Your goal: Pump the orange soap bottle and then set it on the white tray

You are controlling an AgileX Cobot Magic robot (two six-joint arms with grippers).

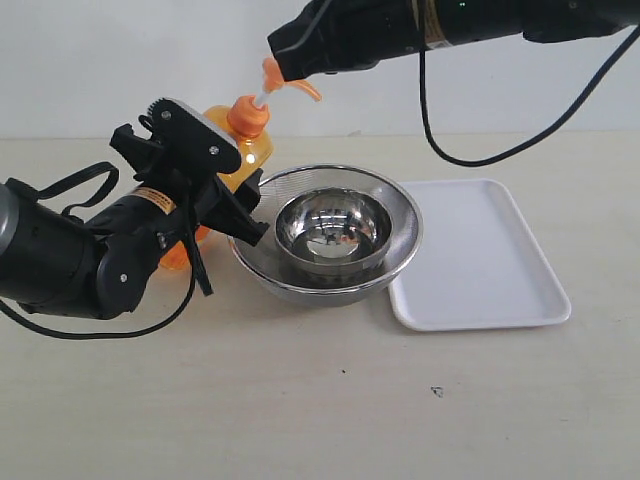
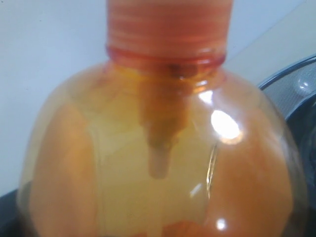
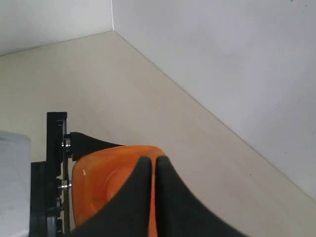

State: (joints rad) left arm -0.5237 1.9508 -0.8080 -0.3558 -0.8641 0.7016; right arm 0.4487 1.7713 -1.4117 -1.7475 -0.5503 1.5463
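The orange soap bottle (image 1: 251, 151) stands tilted at the left of the steel bowls, and my left gripper (image 1: 232, 205) is shut on its body. In the left wrist view the translucent bottle (image 2: 158, 158) fills the frame, with its orange collar at the top, and the fingers are hidden. My right gripper (image 1: 287, 62) is shut, its fingertips together and lying on the orange pump head (image 1: 275, 76). The right wrist view shows that gripper (image 3: 154, 162) above the pump head (image 3: 103, 182). The white tray (image 1: 480, 250) lies flat, right of the bowls, with nothing on it.
A small steel bowl sits inside a larger mesh steel bowl (image 1: 400, 205), between the bottle and the tray and overlapping the tray's left rim. A black cable (image 1: 470, 155) hangs from the right arm above the tray. A white wall stands behind the table.
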